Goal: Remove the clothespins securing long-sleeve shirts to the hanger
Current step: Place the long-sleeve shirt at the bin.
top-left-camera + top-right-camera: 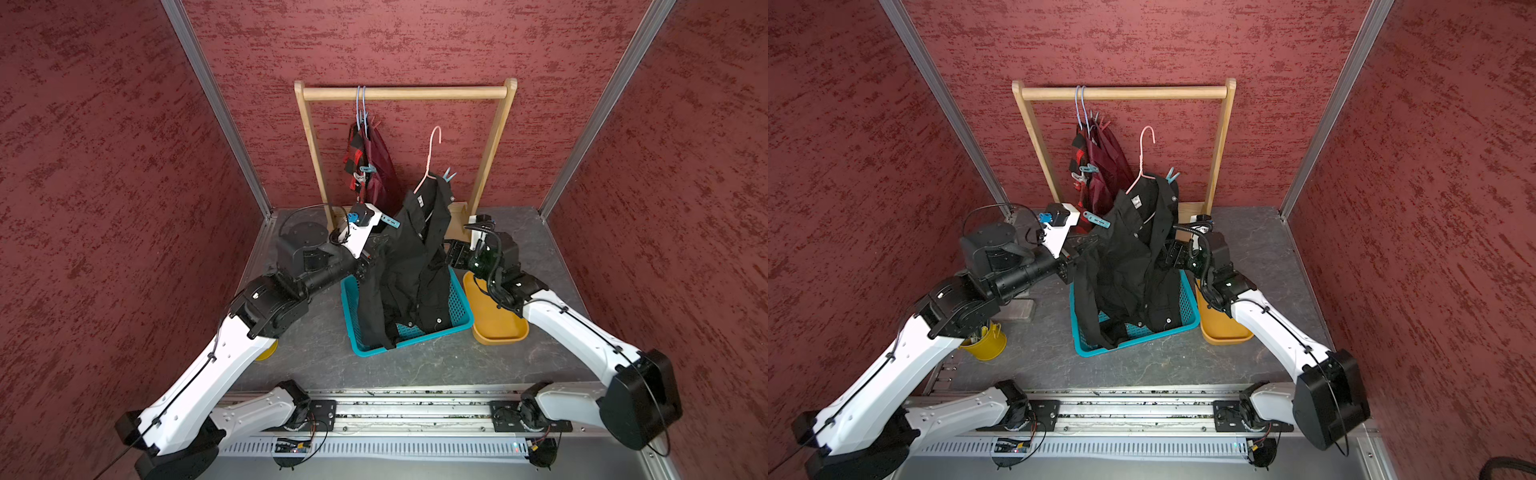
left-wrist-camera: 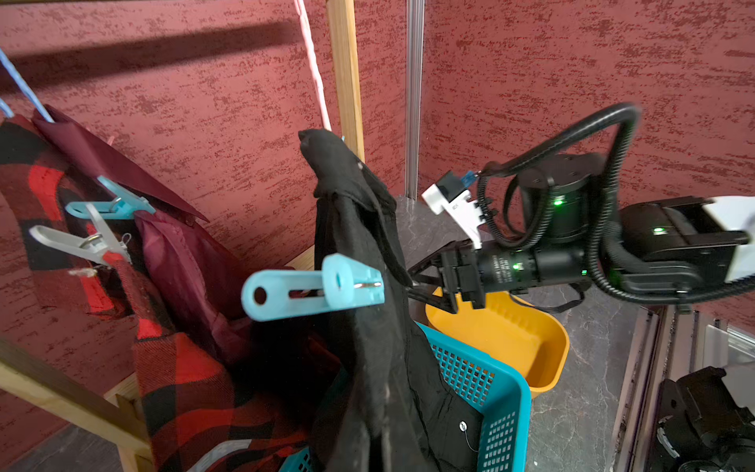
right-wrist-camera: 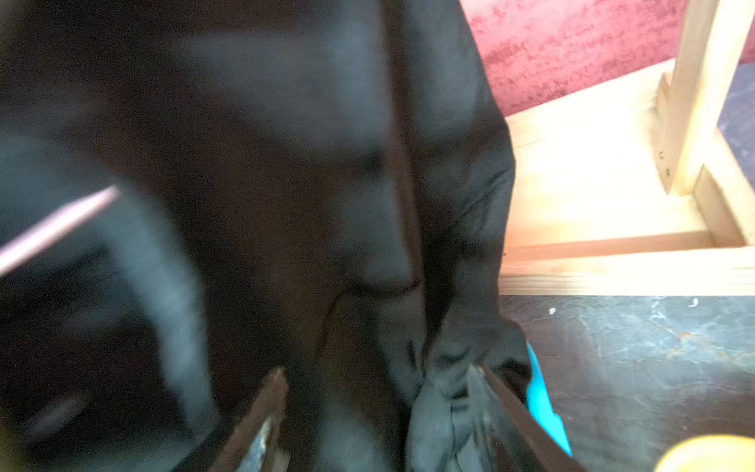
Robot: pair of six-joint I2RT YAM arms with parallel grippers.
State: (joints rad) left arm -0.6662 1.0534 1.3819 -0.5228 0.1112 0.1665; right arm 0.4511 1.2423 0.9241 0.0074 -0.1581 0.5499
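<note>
Teal clothespin (image 1: 390, 222) crosswise, handles leftward

Nothing reads from here: the white tag (image 1: 419, 202) on the black shirt (image 1: 407, 270), at twelve o'clock from the basket (image 1: 415, 338), and the print (image 2: 503, 274) on the right arm (image 2: 566, 229) are too small.

black shirt (image 1: 409, 257) sagging from pink hanger (image 1: 430, 158), teal clothespins (image 1: 389, 221) on both its shoulders, plaid shirt (image 1: 353, 156) and maroon shirt (image 1: 380, 166) hanging together, also pinned

wooden rack (image 1: 405, 93), teal basket (image 1: 415, 338) beside orange tray (image 1: 498, 328), yellow bucket (image 1: 988, 343) apart
</note>
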